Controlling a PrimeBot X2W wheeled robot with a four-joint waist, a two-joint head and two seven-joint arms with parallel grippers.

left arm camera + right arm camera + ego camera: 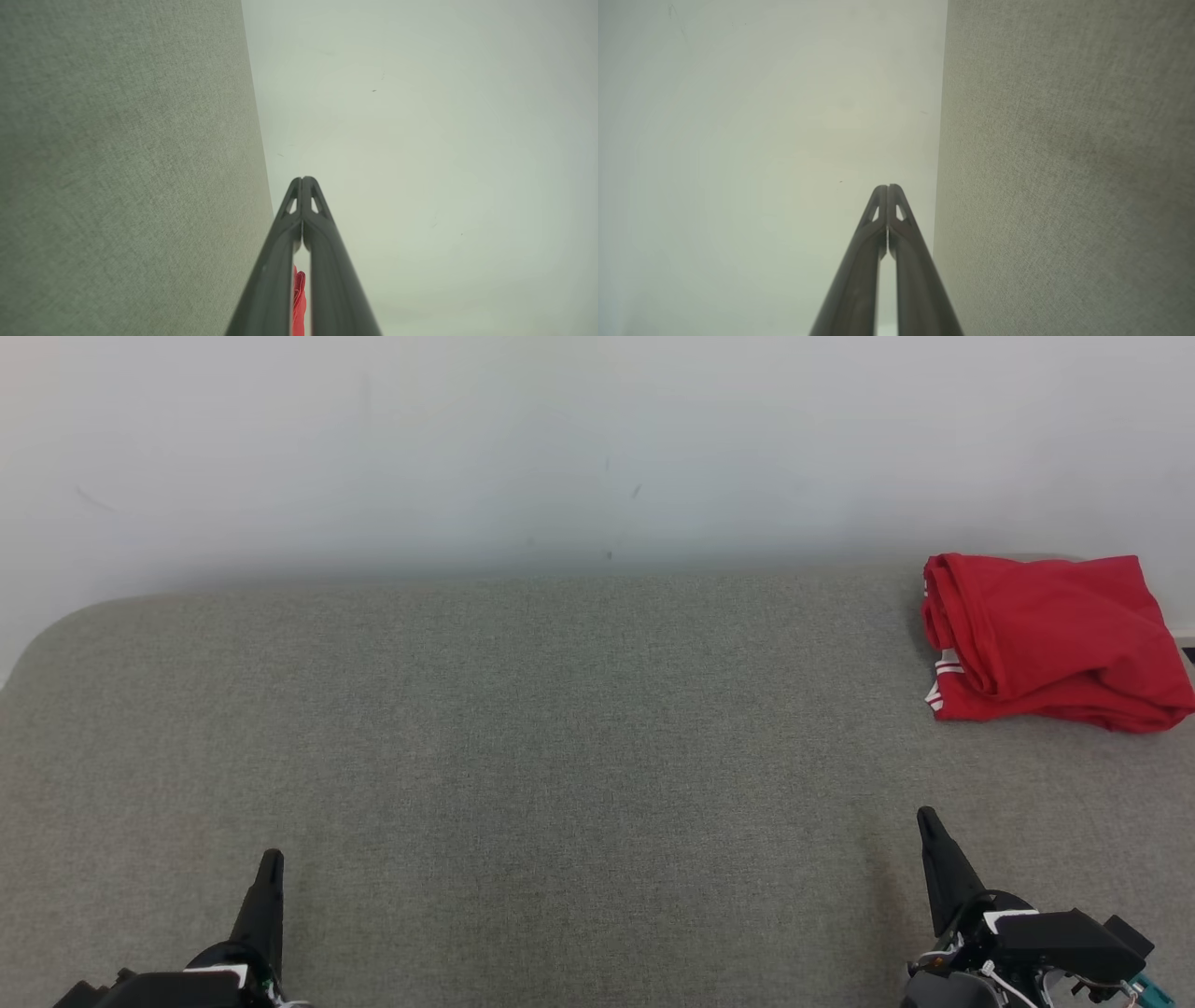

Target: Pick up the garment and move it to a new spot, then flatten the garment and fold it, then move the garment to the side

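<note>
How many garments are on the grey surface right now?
1. The red garment lies loosely folded at the far right of the grey surface, beside the wall. None looks hidden.

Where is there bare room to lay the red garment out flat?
The grey surface is bare from its rounded left edge across the middle, back to the wall. Only the far right corner is crowded, taken by the red garment.

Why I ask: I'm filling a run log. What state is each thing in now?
Red garment: loosely folded, lying on the grey table, far right, unheld.
Left end effector: shut, empty.
Right end effector: shut, empty, apart from the garment.
</note>
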